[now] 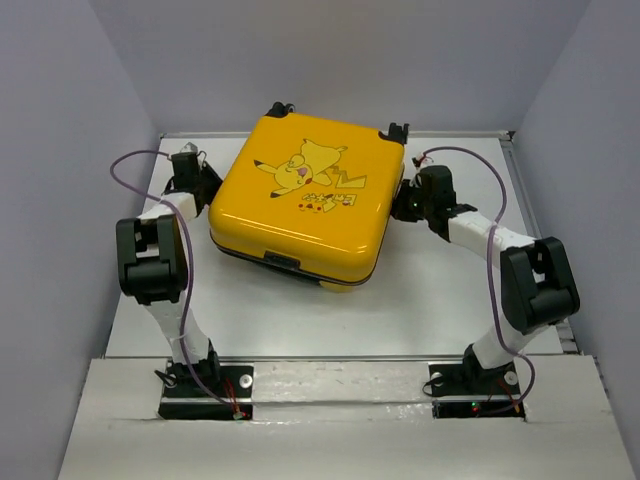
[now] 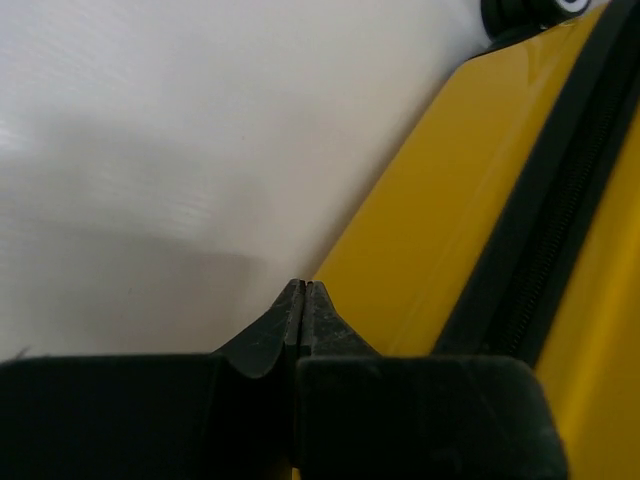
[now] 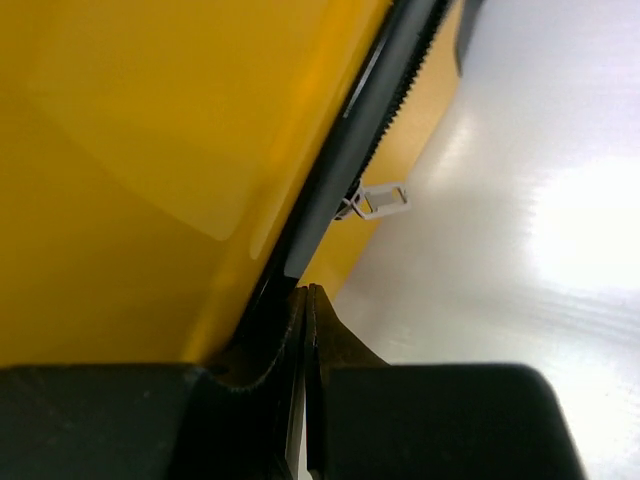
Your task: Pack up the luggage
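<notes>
Yellow and closed, the luggage (image 1: 300,205) lies toward twelve o'clock on the table (image 1: 430,300), with the left gripper (image 2: 303,290) at its nine o'clock and the right gripper (image 3: 305,295) at three, both pinched shut on nothing, so seemingly only zipping remains.

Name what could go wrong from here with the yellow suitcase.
1. The shut left gripper and shut right gripper sit close at the sides of the yellow hard-shell suitcase; a push may slip off the curved shell.
2. The small silver zipper pull hangs near the right gripper's tips and could snag.
3. A one-sided push might slide the suitcase across the smooth white table.
</notes>
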